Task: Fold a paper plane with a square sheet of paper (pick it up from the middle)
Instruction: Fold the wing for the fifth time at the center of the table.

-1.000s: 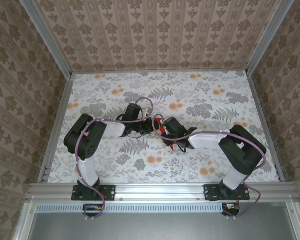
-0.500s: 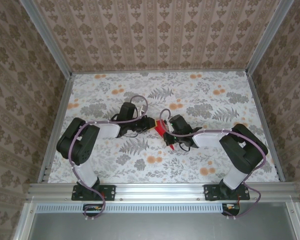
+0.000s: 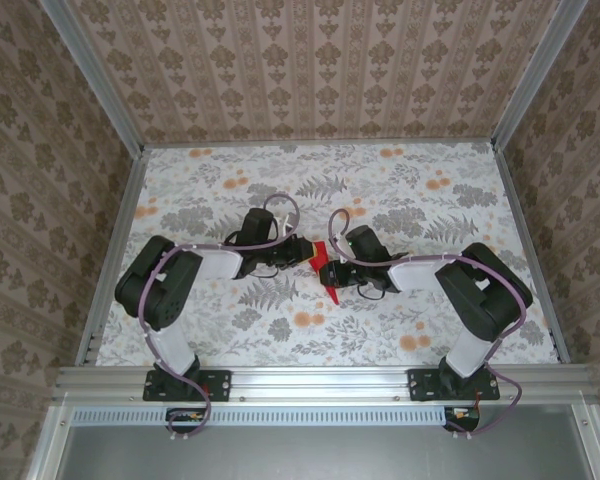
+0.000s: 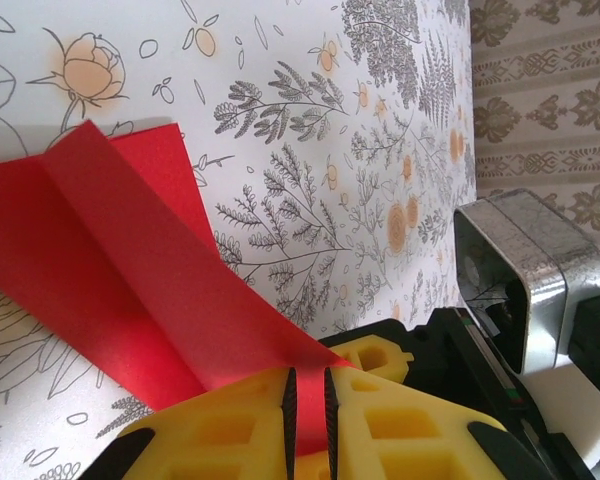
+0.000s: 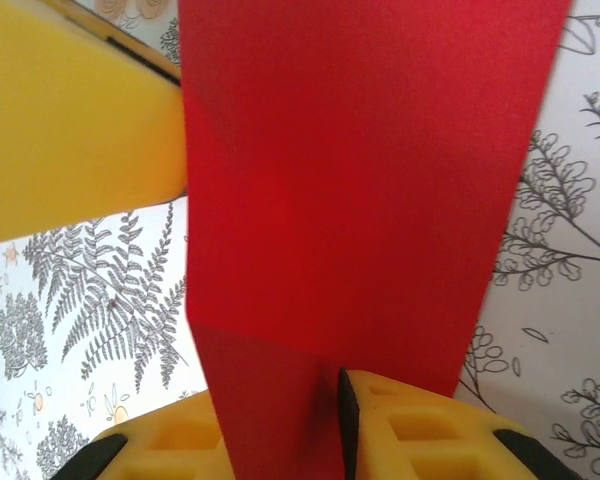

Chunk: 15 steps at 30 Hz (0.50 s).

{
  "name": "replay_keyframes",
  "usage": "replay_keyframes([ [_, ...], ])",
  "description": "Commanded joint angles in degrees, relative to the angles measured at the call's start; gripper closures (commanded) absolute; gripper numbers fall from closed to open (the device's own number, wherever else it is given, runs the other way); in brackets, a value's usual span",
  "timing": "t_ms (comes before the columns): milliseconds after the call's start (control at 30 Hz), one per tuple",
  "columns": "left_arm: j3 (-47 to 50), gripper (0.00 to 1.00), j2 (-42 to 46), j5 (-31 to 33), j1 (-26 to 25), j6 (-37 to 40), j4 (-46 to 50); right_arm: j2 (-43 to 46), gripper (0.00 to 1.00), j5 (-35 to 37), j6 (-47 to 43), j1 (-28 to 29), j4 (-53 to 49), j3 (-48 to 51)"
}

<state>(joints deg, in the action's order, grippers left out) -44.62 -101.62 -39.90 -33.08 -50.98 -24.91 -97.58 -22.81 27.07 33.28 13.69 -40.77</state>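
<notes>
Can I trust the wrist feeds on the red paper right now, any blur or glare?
Left wrist: red paper sharp, crease clear, no glare; left gripper slightly soft up close. Right wrist: paper very close, no glare, darker low down. Top external: evenly lit, paper small in frame.

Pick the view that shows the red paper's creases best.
Left wrist: the paper spreads out from the left pincer, its creases and edges plain. The right wrist view has it too close, a plain red band. From the top it is just a small red patch.
</notes>
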Motion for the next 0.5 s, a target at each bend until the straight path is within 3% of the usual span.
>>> replay_keyframes([
  [0, -0.16, 0.81, -1.21, -1.15, -0.41, -0.61, -1.91, -0.22, 0.77, -2.49, 0.77, -0.34, 0.82, -0.27],
  [467, -0.46, 0.82, -3.76, -0.93, -0.76, -0.41, -1.91, -5.32, 0.89, -3.95, 2.13, -0.49, -2.09, -2.83],
])
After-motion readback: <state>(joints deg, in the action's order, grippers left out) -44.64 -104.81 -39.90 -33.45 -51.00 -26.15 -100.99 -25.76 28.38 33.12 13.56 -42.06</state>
